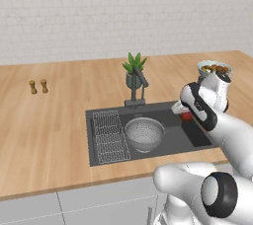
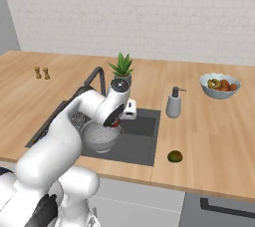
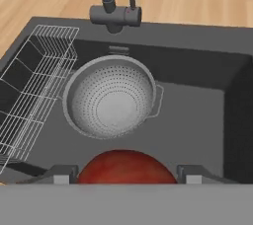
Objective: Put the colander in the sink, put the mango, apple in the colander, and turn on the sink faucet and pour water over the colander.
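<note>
Over the sink (image 3: pixel 197 115), gripper (image 3: pixel 126 173) pinches the apple (image 3: pixel 126 167) beside the empty colander (image 3: pixel 109 96); shift it over the bowl's centre, lower, then release. Mango (image 2: pixel 174 157) waits on counter.

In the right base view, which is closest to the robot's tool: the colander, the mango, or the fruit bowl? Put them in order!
From the tool, which holds the apple:
1. Colander: in the sink, just below the tool.
2. Mango: on the counter, right of the sink near the front edge.
3. Fruit bowl: far right, toward the back of the counter.
</note>
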Tool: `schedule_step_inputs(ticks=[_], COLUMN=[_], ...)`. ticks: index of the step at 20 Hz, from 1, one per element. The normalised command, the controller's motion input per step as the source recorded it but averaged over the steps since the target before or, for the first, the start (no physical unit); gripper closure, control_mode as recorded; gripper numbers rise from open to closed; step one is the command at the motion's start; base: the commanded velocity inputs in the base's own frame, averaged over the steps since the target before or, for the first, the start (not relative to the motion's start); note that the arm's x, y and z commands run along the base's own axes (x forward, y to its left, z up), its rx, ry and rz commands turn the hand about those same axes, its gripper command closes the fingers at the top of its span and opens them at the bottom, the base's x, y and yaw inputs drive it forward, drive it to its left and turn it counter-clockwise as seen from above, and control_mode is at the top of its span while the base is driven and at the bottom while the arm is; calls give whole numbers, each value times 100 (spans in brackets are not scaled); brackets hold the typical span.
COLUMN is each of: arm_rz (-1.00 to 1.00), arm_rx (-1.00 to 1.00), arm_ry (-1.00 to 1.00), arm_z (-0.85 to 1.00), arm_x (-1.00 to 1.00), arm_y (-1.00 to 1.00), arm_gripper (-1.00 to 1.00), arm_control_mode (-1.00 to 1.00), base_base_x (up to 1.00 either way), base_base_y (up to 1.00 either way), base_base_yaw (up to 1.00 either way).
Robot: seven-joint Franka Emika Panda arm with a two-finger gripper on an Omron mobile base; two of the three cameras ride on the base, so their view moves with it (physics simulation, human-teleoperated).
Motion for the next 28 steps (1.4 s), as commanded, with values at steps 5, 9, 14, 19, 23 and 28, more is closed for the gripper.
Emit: schedule_step_inputs(ticks=[5,9,14,19,23,28], arm_rz=[19,21,16,13,8,3], arm_rx=[3,9,8,1,0,0], arm_ry=[-28,-3,0,0,-1,0], arm_z=[0,0,0,-17,-31,-33], arm_x=[30,9,14,7,14,12], arm_y=[17,36,18,31,35,26], arm_gripper=[100,100,100,100,100,100], arm_control_mode=[-100,-100,-100,-100,-100,-100], base_base_x=[0,0,0,0,0,0], base_base_y=[0,0,0,0,0,0], base_base_yaw=[0,0,0,0,0,0])
